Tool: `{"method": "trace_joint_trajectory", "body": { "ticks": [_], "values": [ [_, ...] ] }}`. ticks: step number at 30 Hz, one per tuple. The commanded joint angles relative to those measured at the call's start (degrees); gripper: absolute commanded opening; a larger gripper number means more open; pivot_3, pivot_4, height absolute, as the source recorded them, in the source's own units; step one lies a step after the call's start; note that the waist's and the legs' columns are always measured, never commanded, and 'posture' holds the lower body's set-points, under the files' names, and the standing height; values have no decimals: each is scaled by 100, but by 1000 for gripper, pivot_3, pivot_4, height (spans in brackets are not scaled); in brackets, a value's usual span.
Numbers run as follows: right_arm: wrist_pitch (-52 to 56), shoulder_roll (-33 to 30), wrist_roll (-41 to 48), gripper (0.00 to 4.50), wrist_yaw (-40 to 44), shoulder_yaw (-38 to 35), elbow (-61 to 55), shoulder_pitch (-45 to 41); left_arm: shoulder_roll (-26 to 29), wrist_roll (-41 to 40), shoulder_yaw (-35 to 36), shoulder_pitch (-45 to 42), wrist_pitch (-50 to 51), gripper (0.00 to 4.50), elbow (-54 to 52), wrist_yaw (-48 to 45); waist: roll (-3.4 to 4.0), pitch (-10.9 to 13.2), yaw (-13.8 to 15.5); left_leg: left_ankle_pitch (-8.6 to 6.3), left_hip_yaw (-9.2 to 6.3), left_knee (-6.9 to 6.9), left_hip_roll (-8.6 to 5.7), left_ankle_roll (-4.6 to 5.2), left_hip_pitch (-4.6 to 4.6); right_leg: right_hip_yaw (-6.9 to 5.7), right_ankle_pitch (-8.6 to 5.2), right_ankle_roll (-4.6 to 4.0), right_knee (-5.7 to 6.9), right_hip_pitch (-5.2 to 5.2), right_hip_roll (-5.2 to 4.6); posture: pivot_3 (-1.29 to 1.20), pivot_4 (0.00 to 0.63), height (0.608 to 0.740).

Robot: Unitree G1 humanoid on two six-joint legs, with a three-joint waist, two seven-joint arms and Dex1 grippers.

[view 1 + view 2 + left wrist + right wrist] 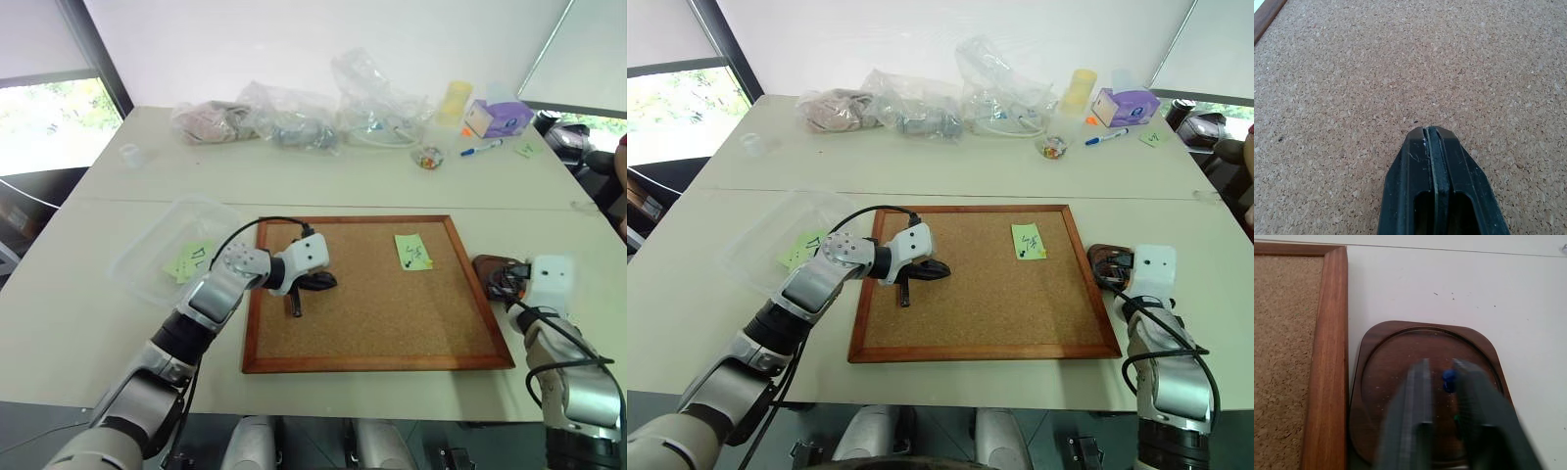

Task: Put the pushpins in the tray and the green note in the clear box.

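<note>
From the head camera I see my left pincer shut and empty over the cork board, the green note to its upper right, the clear box at left. My right wrist camera shows the right pincer parted over the tray, a blue pushpin between its blurred tips; gripped or released, I cannot tell.

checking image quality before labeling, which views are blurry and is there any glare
Right wrist view: the right gripper's fingers are smeared, while the tray and blue pushpin stay fairly crisp. Left wrist view: cork board grain sharp. Left eye view: window is blown out bright; table evenly lit.
</note>
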Motion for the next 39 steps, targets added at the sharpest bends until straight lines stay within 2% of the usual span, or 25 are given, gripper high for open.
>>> {"method": "trace_joint_trajectory", "body": {
  "ticks": [1,3,4,15,20,25,31,39],
  "values": [
    [-32,77,350,3052,28,-418,-84,-135,-29,159,-170,85,36,0,124,30,1,0,3,0,-1,0,0,0,0,0,0,1,0,0,0,0,150,737],
    [-8,75,426,4087,20,-508,-65,-147,-28,160,-163,89,39,0,121,34,1,-1,3,0,-1,0,0,0,0,0,4,7,0,0,0,0,150,737],
    [11,78,470,4469,14,-540,-66,-159,-28,160,-160,88,38,0,123,36,1,-1,3,0,-1,0,0,0,-1,0,4,7,-1,0,0,0,150,737],
    [13,136,771,4469,-81,-707,-176,-250,-53,162,-146,87,16,0,127,53,2,-1,4,0,-3,0,2,0,-2,0,1,2,-1,0,-2,0,150,737],
    [-252,-129,686,4469,752,175,-696,-44,-38,160,-141,90,17,0,119,38,3,-2,-5,0,-3,0,1,1,-1,0,0,0,-2,0,-2,0,150,737],
    [-290,-30,555,4469,975,898,-742,-94,-43,169,-146,80,6,0,131,27,3,-2,8,0,-5,0,1,1,-2,-2,-1,-1,-2,1,-1,0,150,737],
    [-518,76,205,4469,865,1272,-437,-222,-30,204,-156,106,-11,0,119,49,3,-2,6,-1,-5,0,1,2,-4,-2,-2,-3,-7,1,-3,0,150,737],
    [-641,102,144,4469,904,1270,-215,-199,-22,214,-146,139,-13,0,83,67,3,-2,6,-1,-5,0,0,1,-4,-3,-2,-3,-6,1,-2,0,150,737]
  ]
}}
